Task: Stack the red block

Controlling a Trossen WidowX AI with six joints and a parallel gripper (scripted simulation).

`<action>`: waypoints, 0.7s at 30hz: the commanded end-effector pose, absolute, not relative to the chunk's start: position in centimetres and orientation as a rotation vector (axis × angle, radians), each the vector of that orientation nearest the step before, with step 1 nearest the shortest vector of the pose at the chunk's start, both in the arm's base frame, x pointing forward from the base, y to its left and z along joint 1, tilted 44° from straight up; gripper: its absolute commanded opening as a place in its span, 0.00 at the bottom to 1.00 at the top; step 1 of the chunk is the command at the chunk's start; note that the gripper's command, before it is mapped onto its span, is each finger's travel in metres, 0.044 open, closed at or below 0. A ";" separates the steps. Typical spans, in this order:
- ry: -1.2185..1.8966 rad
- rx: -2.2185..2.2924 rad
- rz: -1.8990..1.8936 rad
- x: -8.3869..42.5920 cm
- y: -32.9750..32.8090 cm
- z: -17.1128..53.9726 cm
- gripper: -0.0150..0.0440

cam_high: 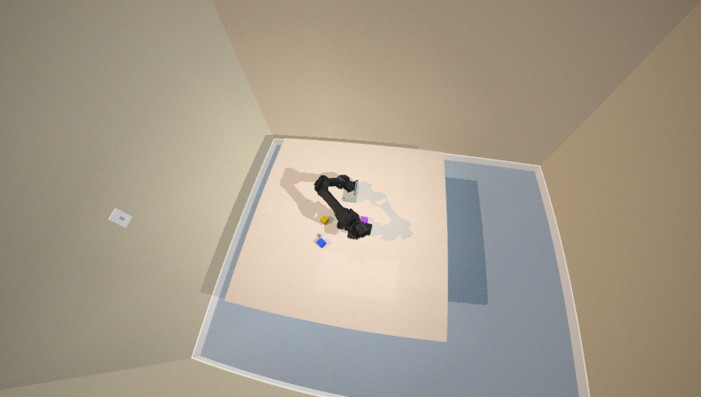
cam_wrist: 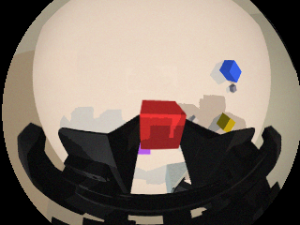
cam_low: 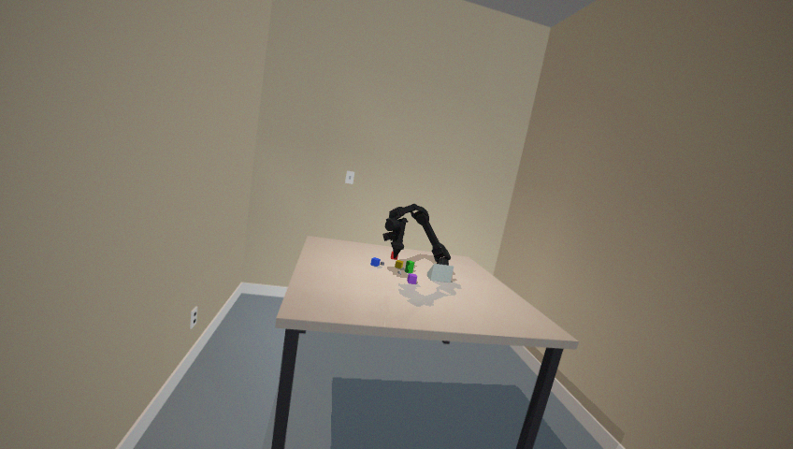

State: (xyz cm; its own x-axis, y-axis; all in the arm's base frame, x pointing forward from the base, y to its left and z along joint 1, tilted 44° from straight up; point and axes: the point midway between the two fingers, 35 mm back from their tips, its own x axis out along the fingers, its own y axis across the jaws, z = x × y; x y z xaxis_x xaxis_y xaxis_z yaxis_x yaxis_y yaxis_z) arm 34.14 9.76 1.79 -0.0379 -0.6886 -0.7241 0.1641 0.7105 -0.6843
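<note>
Gripping the red block (cam_wrist: 161, 126) tight, the pincer (cam_wrist: 160, 144) has it squeezed between both fingers and lifted off the tabletop (cam_low: 355, 300), hanging above it in the exterior view. The green tower (cam_low: 409, 266) stands upright just beside, apart from the block. Yellow block (cam_low: 398, 265) sits next to the tower, purple block (cam_low: 411, 278) a bit nearer the camera, blue block (cam_low: 375, 261) off on the far side.
</note>
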 end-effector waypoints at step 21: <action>1.462 -0.457 -0.731 27.9 6.2 7.7 0.25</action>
State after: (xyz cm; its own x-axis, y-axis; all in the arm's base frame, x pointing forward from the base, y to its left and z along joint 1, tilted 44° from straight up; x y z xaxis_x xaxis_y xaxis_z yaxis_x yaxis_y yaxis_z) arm 29.01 6.81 7.02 -0.0405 -0.6893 -0.7234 0.1642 0.7095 -0.6853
